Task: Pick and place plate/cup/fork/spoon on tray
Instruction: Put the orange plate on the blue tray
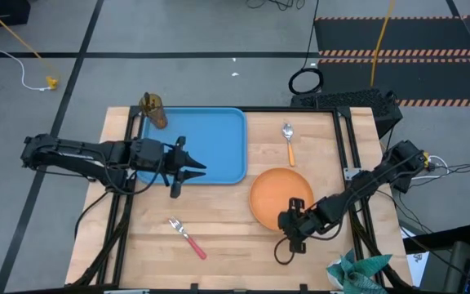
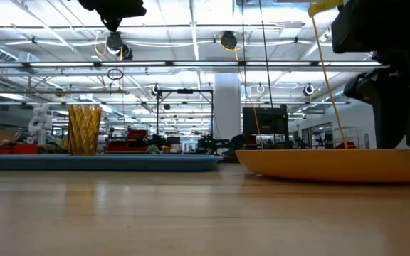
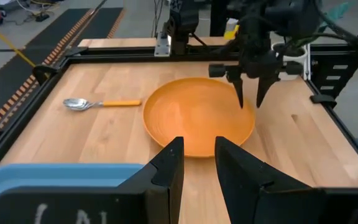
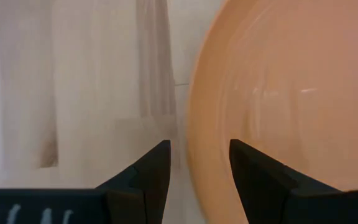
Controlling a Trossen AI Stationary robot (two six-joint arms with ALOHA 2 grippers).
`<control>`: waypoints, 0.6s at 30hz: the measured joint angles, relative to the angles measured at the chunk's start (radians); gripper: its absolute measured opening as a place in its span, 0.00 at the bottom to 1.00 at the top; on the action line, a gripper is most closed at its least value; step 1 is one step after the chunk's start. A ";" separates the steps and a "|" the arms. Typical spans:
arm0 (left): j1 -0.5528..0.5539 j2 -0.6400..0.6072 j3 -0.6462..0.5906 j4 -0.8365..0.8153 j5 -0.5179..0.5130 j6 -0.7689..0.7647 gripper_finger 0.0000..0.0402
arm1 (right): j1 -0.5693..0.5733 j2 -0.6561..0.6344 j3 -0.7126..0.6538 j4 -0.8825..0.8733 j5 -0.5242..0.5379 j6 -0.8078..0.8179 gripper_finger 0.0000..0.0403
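Observation:
The orange plate (image 1: 280, 198) lies flat on the wood table, right of the light-blue tray (image 1: 194, 145). The amber cup (image 1: 153, 110) stands upright in the tray's far left corner. The orange-handled spoon (image 1: 288, 140) lies beyond the plate. The red-handled fork (image 1: 188, 237) lies near the front edge. My right gripper (image 4: 201, 155) is open and points steeply down at the plate's near rim (image 4: 191, 124), one finger over the plate and one over the bare wood. My left gripper (image 3: 199, 163) hangs open over the tray's near edge, holding nothing.
A crumpled green cloth (image 1: 357, 269) lies at the near right corner. Black frame rails (image 1: 345, 155) run along the table's sides. Bare wood lies between fork and plate.

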 joint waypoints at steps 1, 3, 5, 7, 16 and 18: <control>0.000 -0.001 0.000 0.003 0.000 0.000 0.24 | 0.000 0.000 -0.009 0.008 0.000 0.000 0.38; 0.000 -0.001 0.000 0.006 0.000 0.004 0.24 | 0.000 0.000 -0.025 0.013 0.002 0.000 0.38; 0.000 -0.001 0.000 0.006 0.000 0.004 0.24 | 0.000 0.000 -0.040 0.020 0.001 0.000 0.36; 0.000 -0.001 0.000 0.018 0.000 0.003 0.24 | 0.000 0.000 -0.058 0.044 0.001 -0.005 0.34; 0.000 -0.002 0.000 0.024 0.000 0.005 0.24 | 0.000 -0.001 -0.075 0.075 0.010 -0.036 0.06; 0.000 -0.002 0.000 0.024 0.000 0.005 0.24 | 0.000 -0.002 -0.074 0.076 0.019 -0.035 0.02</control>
